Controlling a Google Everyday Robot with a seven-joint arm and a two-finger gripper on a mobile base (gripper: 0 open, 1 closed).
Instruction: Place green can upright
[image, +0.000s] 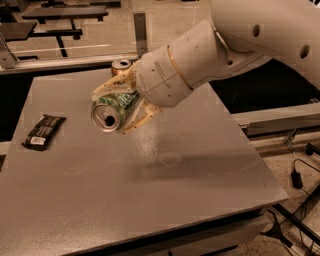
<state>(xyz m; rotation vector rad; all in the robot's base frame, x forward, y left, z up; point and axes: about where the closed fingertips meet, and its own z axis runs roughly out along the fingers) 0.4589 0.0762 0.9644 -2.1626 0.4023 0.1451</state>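
The green can (111, 110) lies on its side in the air, its silver pull-tab end facing the camera, over the left middle of the grey table (165, 190). My gripper (116, 107) is shut on the green can, one pale finger above it and one below. The white arm reaches in from the upper right and hides the rest of the can's body.
A gold-brown can (120, 66) stands upright at the table's far edge, just behind the gripper. A dark flat snack packet (44, 131) lies near the left edge. Metal rails and benches stand beyond the table; cables lie on the floor at right.
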